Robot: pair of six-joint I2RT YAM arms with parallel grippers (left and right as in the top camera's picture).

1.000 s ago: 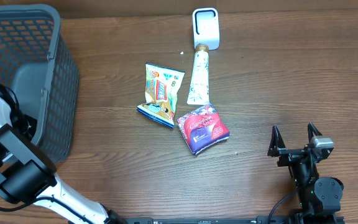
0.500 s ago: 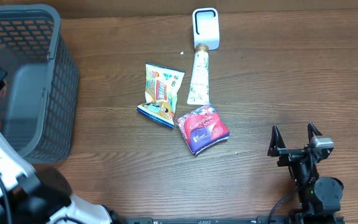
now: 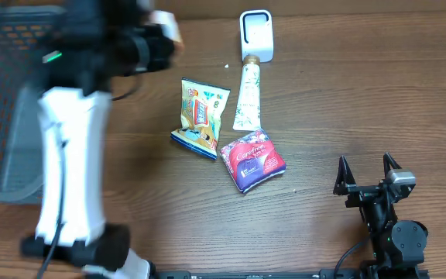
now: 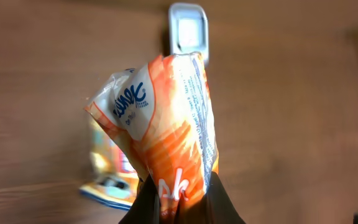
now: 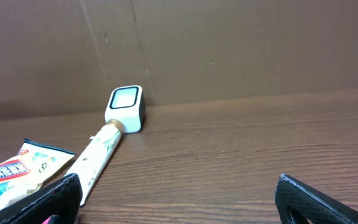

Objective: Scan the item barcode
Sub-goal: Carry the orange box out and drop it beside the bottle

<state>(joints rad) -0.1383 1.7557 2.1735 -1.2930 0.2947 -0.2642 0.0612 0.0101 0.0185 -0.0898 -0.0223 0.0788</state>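
Note:
My left gripper (image 4: pixel 180 185) is shut on the lower end of an orange and white packet (image 4: pixel 166 112), which stands up between the dark fingers. From overhead the left arm is a blur across the upper left, with the gripper (image 3: pixel 155 39) and packet (image 3: pixel 166 25) left of the white barcode scanner (image 3: pixel 255 35). In the left wrist view the scanner (image 4: pixel 188 31) lies beyond the packet's top. My right gripper (image 3: pixel 366 174) rests open at the lower right with nothing between its fingers (image 5: pixel 55 199).
A yellow snack bag (image 3: pixel 201 116), a pale tube (image 3: pixel 248 97) pointing at the scanner and a purple-red packet (image 3: pixel 252 160) lie mid-table. A grey mesh basket (image 3: pixel 6 101) stands at the left, partly behind the blurred arm.
The left arm has swung fast from the basket up and to the right toward the scanner, carrying the orange packet. The right arm has not moved.

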